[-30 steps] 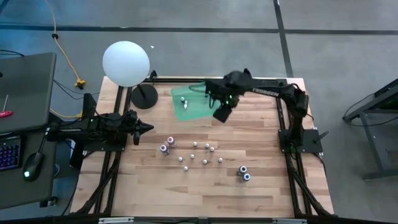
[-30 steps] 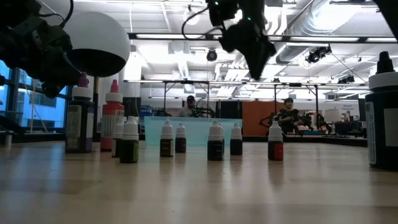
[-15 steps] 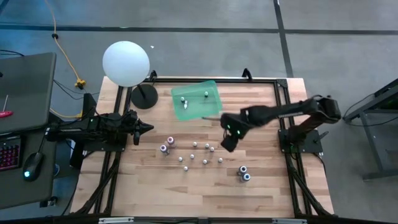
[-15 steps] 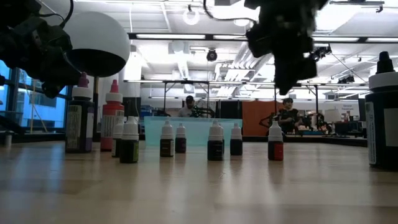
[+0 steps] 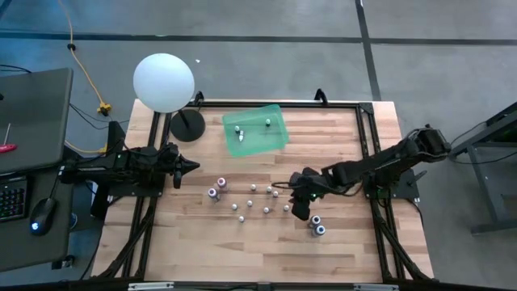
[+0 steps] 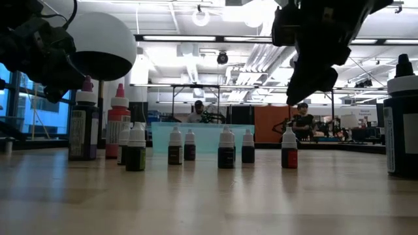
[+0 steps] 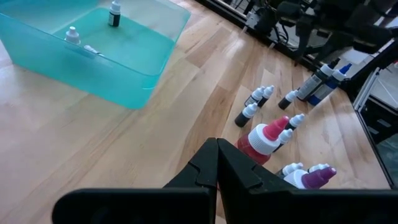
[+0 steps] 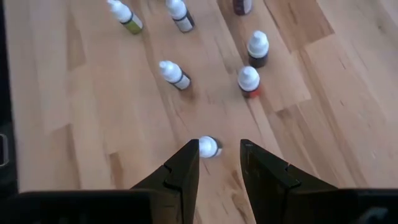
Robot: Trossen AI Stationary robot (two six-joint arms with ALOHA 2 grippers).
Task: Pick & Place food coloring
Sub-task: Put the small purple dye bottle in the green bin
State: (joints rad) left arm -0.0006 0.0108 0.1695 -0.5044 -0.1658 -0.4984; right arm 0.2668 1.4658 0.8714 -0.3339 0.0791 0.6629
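Your right gripper (image 8: 218, 163) hangs over the wooden table (image 5: 339, 242) with its jaws parted and empty; a small white-capped bottle (image 8: 208, 147) stands just ahead of the gap, untouched. Your left gripper (image 7: 217, 163) waits at the table's left side, fingers pressed together on nothing. The translucent teal tray (image 5: 275, 137) holds three small bottles (image 5: 238, 129). The remaining food coloring bottles (image 5: 253, 199) stand scattered mid-table, upright, mostly white-capped.
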